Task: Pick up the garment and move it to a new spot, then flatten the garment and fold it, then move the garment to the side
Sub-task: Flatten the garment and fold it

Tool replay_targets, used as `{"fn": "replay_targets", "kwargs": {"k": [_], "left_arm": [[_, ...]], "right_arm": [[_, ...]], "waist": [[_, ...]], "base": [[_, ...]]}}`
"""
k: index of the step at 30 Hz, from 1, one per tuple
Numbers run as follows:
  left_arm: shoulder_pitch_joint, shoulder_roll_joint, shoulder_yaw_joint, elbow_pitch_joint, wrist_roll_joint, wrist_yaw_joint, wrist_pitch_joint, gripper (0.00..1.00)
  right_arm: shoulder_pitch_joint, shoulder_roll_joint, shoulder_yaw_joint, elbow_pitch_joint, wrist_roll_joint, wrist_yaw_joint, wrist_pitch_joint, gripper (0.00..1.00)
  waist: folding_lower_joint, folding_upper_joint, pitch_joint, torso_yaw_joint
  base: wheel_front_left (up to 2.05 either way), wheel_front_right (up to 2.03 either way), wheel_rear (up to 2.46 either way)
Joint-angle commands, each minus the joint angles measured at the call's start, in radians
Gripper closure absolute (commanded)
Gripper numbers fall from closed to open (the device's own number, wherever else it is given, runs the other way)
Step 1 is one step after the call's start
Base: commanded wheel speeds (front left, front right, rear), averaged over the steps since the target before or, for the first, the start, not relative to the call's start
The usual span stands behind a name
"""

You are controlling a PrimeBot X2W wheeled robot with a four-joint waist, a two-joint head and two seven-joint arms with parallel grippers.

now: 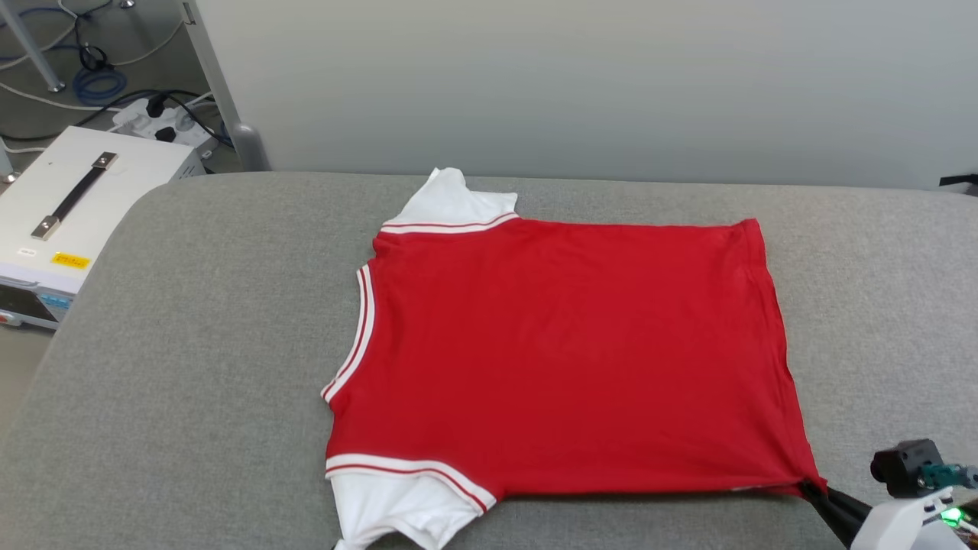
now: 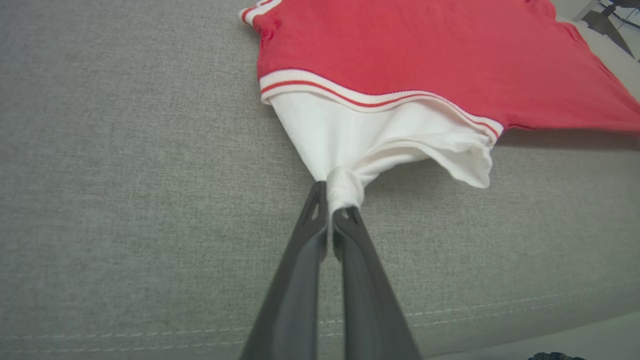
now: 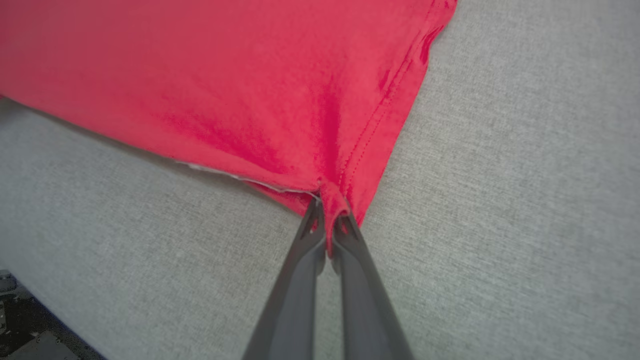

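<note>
The garment (image 1: 565,351) is a red jersey with white sleeves and striped trim, spread flat on the grey padded table (image 1: 191,367), collar to the left, plain red side up. My left gripper (image 2: 331,207) is shut on the tip of the near white sleeve (image 2: 380,135), which is bunched between its fingers. My right gripper (image 3: 327,215) is shut on the near hem corner (image 3: 330,192) of the red cloth; in the head view it sits at the lower right (image 1: 811,489). The lettering is hidden.
A white equipment box (image 1: 76,221) with a handle stands on the floor left of the table, with a power strip and cables (image 1: 153,114) behind it. A pale wall (image 1: 573,76) runs along the table's far edge. The table's near edge seam (image 2: 150,332) lies close below my left gripper.
</note>
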Motion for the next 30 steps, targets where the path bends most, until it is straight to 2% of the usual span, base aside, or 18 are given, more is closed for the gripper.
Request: {"fn": "replay_targets", "kwargs": {"k": [1, 9, 16, 23, 30], "left_arm": [[0.027, 0.001, 0.002, -0.007, -0.003, 0.008, 0.001, 1.0], [0.091, 0.017, -0.007, -0.058, -0.018, 0.023, 0.023, 1.0], [0.032, 0.037, -0.016, -0.071, 0.015, 0.02, 0.03, 1.0], [-0.131, 0.074, -0.038, -0.052, 0.079, -0.022, 0.065, 1.0], [-0.339, 0.078, -0.046, 0.04, 0.1, -0.09, 0.098, 1.0]], "right_arm": [[0.035, -0.007, -0.019, -0.006, 0.001, -0.001, -0.002, 1.0], [0.206, -0.021, -0.145, -0.096, -0.03, -0.001, 0.033, 1.0], [0.273, 0.007, -0.296, -0.182, -0.097, -0.001, 0.093, 1.0], [0.271, 0.05, -0.435, -0.268, -0.171, -0.001, 0.177, 1.0], [0.224, 0.091, -0.494, -0.329, -0.198, -0.001, 0.278, 1.0]], "waist": [[0.0001, -0.0001, -0.019, 0.01], [0.0001, -0.0001, -0.034, 0.02], [0.0001, -0.0001, -0.027, 0.014], [0.0001, -0.0001, -0.015, 0.008], [0.0001, -0.0001, 0.023, -0.019]], "base": [[0.0, 0.0, 0.0], [0.0, 0.0, 0.0], [0.0, 0.0, 0.0], [0.0, 0.0, 0.0], [0.0, 0.0, 0.0]]}}
